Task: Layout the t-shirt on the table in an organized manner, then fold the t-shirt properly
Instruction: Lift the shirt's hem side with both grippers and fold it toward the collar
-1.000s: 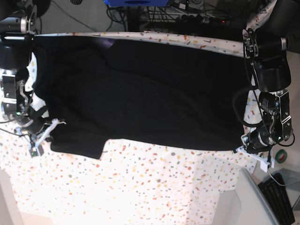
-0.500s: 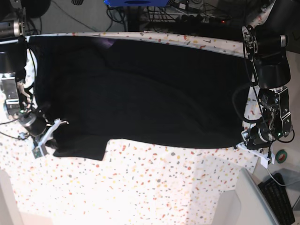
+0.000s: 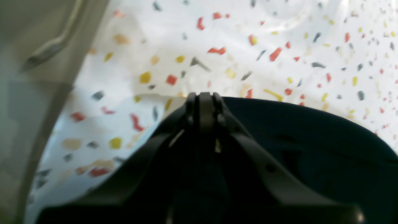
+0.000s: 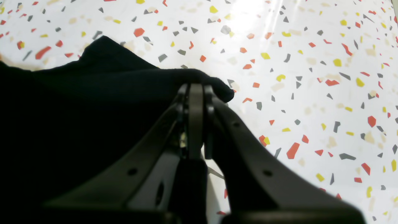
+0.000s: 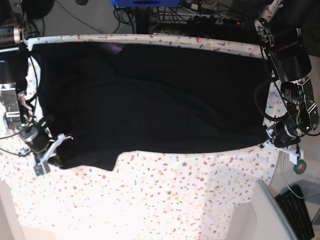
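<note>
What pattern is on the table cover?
White with small red, yellow and grey flecks on the table; clearest in the right wrist view.

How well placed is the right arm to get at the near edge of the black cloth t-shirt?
Probably yes: the right pincer is shut on the black cloth t-shirt at that edge, nothing between.

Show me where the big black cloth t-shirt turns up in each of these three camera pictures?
Base view: the large black soft cloth t-shirt spreads across the upper middle.
Left wrist view: lower right, its edge curving behind the closed fingers.
Right wrist view: left half, a corner pinched between the closed fingers.
Shared landmark: the white speckled table cloth.
</note>
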Robot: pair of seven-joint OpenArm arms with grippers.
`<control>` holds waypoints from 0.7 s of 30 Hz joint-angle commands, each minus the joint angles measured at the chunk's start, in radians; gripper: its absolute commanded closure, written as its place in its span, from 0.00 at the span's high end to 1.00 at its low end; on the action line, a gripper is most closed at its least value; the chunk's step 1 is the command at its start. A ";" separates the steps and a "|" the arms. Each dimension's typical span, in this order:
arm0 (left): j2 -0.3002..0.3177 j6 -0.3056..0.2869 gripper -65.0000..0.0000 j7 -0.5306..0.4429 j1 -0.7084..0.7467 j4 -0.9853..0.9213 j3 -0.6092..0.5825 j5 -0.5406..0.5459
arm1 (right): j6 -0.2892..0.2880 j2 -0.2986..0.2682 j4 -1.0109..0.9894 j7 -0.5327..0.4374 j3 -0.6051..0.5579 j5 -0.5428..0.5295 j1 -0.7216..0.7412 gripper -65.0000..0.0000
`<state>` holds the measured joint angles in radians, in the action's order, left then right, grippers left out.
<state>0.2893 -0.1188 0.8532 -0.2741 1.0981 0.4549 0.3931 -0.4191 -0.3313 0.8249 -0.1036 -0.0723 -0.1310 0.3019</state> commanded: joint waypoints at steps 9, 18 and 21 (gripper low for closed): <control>0.003 -0.005 0.00 -0.015 0.082 0.147 0.002 0.014 | -0.001 -0.021 0.225 -0.020 0.013 -0.012 -0.123 0.00; 0.011 -0.005 0.00 -0.015 0.197 0.230 0.014 0.014 | 0.001 -0.047 0.351 -0.020 0.018 -0.017 -0.261 0.00; 0.011 -0.006 0.00 -0.015 0.213 0.230 0.014 0.014 | 0.001 -0.042 0.386 -0.014 0.065 -0.019 -0.312 0.00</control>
<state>0.2821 -0.1207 0.8562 -0.0410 1.3079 0.4641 0.3996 -0.4271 -0.3569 1.1923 -0.0860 -0.0158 -0.1341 -0.0250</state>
